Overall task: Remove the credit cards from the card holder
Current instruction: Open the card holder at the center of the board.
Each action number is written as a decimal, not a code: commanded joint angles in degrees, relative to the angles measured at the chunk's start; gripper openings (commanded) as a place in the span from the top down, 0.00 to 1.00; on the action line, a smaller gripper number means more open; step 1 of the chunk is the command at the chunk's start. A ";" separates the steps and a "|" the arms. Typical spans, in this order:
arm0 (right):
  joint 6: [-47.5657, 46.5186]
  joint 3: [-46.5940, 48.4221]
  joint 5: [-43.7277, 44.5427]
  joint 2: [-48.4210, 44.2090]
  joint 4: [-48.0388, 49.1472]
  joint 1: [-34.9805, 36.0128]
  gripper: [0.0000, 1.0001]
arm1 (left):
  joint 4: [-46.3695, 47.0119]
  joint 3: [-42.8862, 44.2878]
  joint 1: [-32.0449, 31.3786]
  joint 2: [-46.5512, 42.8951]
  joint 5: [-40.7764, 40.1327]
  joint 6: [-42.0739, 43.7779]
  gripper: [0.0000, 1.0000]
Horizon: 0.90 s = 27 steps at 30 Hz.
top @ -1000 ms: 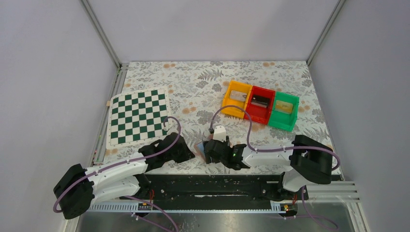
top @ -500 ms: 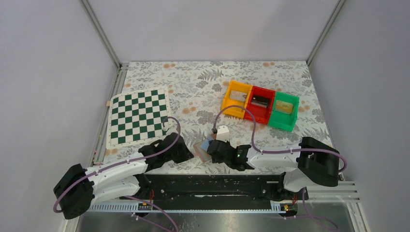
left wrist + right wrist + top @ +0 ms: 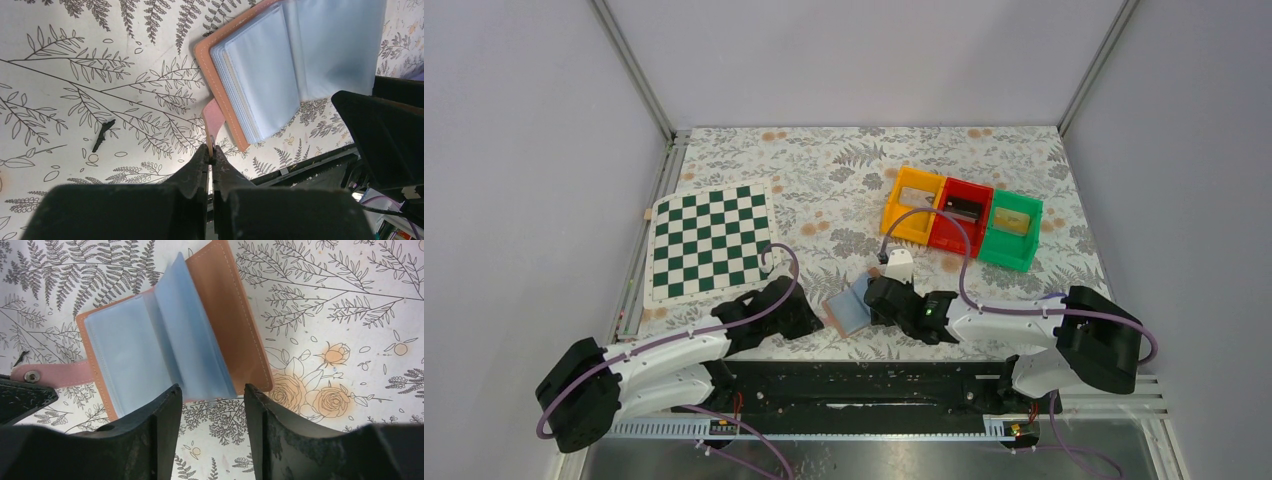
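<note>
The tan card holder [image 3: 848,309] lies open on the floral cloth, its pale blue sleeves [image 3: 150,347] fanned out. One sleeve stands up, blurred. My left gripper [image 3: 211,150] is shut on the holder's pink snap strap [image 3: 212,116], at the holder's left side in the top view. My right gripper [image 3: 212,392] is open just at the near edge of the sleeves, with nothing between its fingers. It sits right of the holder [image 3: 240,330] in the top view. The credit cards are hidden inside the sleeves.
A green-and-white chessboard [image 3: 709,245] lies at the left. Yellow [image 3: 914,205], red [image 3: 961,217] and green [image 3: 1012,230] bins stand in a row at the back right. A small black fragment [image 3: 103,135] lies on the cloth. The black rail [image 3: 874,375] runs just near the holder.
The right arm has drawn away to the right and the holder has fallen open, showing its blue sleeves. The left gripper has kept still on the strap.
</note>
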 commanded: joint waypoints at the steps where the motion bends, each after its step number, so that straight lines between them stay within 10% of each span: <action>1: -0.49 -0.34 1.05 -0.68 -0.68 -1.01 0.46 | 2.81 -0.54 0.23 0.29 1.04 0.70 1.00; 14: 1.32 -5.03 -0.14 -5.51 -1.88 -2.40 0.96 | 4.73 -0.07 0.26 0.60 4.46 2.72 1.00; 27: 4.21 -7.41 -5.21 -25.14 -9.57 -2.40 0.70 | 6.01 1.43 0.28 0.32 9.38 6.18 1.00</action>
